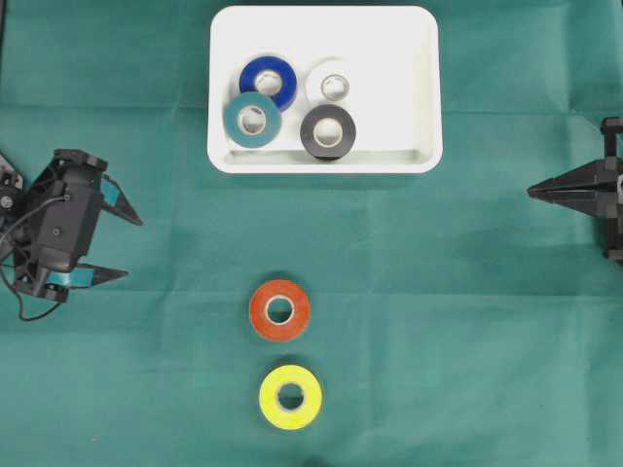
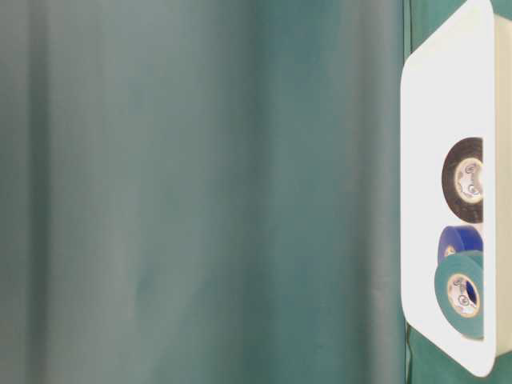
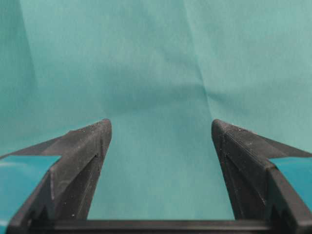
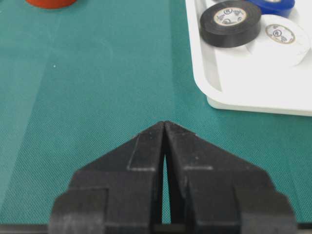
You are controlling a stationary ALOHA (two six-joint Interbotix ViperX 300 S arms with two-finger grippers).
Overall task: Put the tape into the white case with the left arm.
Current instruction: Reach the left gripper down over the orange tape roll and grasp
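Observation:
The white case (image 1: 389,58) lies at the top middle and holds several tape rolls: blue (image 1: 269,82), teal (image 1: 252,120), white (image 1: 333,86) and black (image 1: 328,131). Two more rolls lie flat on the green cloth below it, an orange tape (image 1: 280,310) and a yellow tape (image 1: 290,397). My left gripper (image 1: 133,248) is at the far left, well apart from both, pointing right. It is open, and in the left wrist view only bare cloth shows between its fingers (image 3: 161,126). My right gripper (image 1: 531,191) is shut and empty at the right edge.
The right wrist view shows the case's near corner (image 4: 243,92) with the black roll (image 4: 229,22) and white roll (image 4: 280,36), and the orange roll's edge (image 4: 50,2) at the top left. Green cloth covers the whole table.

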